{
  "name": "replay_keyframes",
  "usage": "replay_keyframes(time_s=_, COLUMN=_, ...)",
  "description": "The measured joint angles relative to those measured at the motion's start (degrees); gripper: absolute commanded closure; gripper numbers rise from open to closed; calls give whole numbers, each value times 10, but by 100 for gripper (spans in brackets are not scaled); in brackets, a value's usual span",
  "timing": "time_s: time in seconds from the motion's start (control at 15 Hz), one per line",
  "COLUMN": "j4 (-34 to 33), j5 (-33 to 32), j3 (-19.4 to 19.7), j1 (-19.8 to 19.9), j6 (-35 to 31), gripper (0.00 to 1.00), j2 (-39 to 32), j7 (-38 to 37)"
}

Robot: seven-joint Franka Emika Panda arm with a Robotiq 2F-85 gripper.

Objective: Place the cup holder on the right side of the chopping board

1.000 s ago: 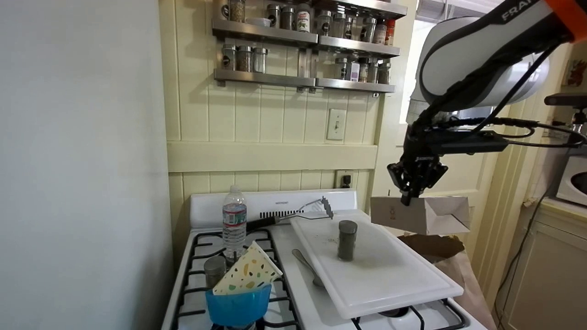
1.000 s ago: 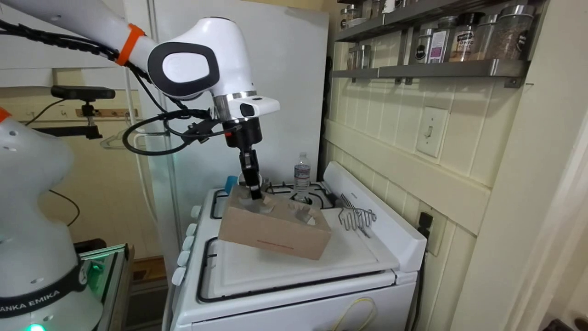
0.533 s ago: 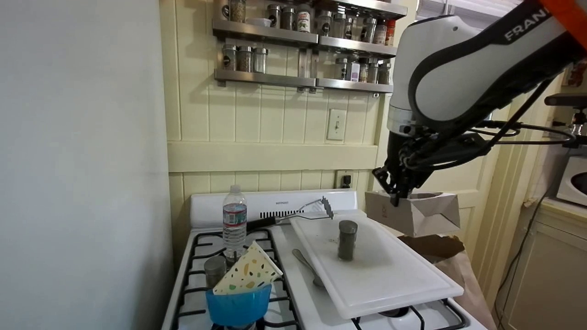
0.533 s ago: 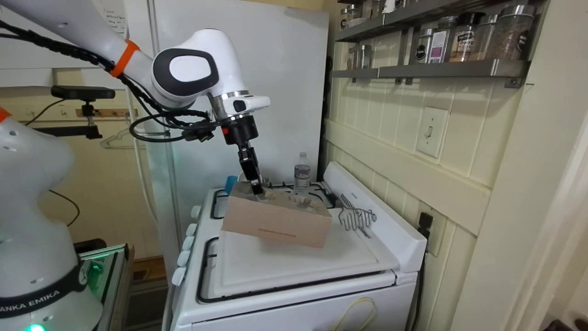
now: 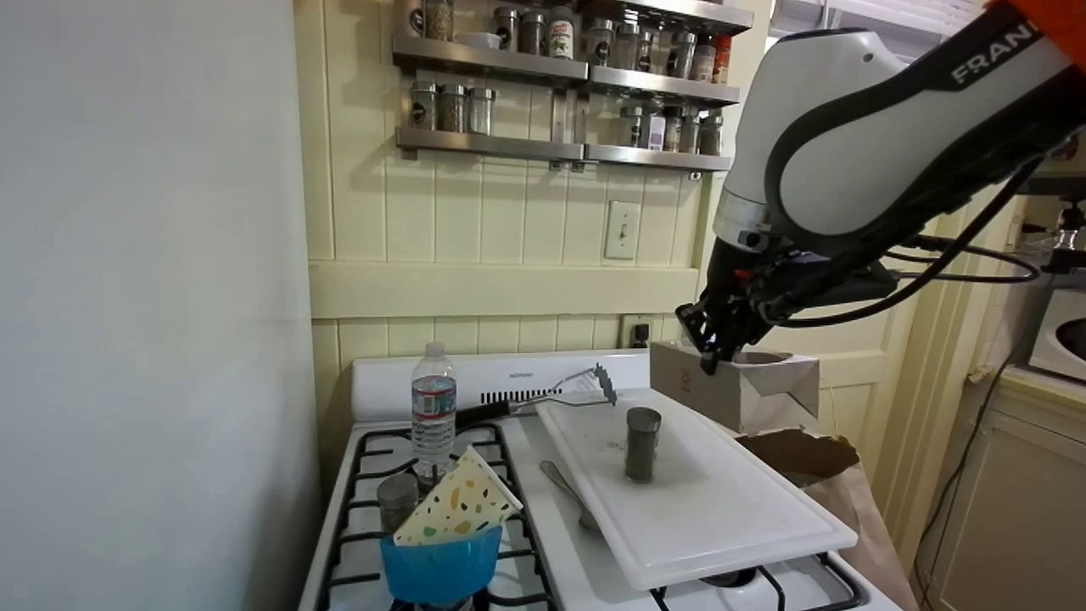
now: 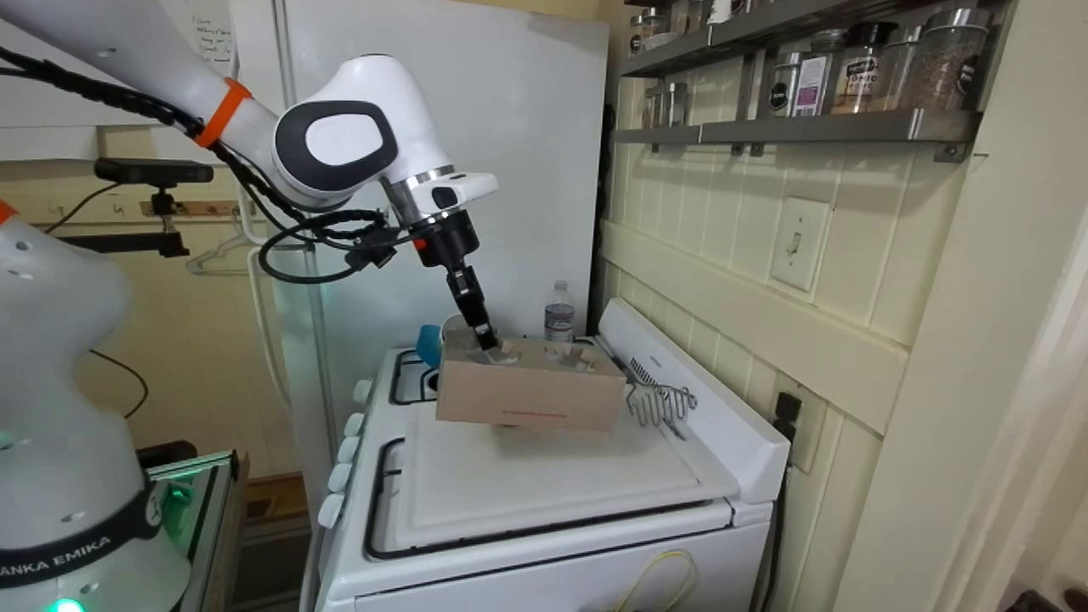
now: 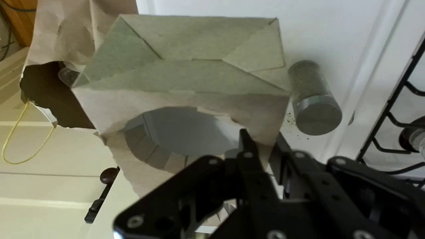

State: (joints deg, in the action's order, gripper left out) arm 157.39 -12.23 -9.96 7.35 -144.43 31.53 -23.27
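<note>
Gripper (image 7: 262, 142), wrist view: clenched on one side wall of the cardboard cup holder (image 7: 189, 73), beside its round hole. In an exterior view: holder aloft above the right part of the white chopping board (image 5: 738, 518). In an exterior view: roughly level, right end near the wire masher (image 6: 660, 405). Probably light, flimsy; best pinched softly, deep on that wall.

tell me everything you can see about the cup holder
The cup holder is a grey-brown, cardboard-looking rectangular box. Its top faces up and shows two rounded openings with tabs folded inward; one end has creased, folded flaps, and a line of red print runs low along one long side. The hand pinches its wall beside one opening, one finger inside, one outside. It appears roughly level, held up near the edge of the chopping board.
</note>
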Motion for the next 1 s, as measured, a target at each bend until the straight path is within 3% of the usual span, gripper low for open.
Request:
replay_keyframes(time_s=0.07, j4=0, j5=6, j3=0, j1=0, j6=4, gripper=84, j2=1, j7=-2)
replay_keyframes(time_s=0.13, j4=0, j5=9, j3=1, j1=0, j6=7, gripper=96, j2=2, j7=-2)
replay_keyframes(time_s=0.53, j4=0, j5=0, j3=-17, j1=19, j6=-14, gripper=96, j2=-1, j7=-30)
replay_keyframes(time_s=1.0, j4=1, j5=8, j3=10, j1=26, j6=-173, gripper=96, j2=-61, j7=-12)
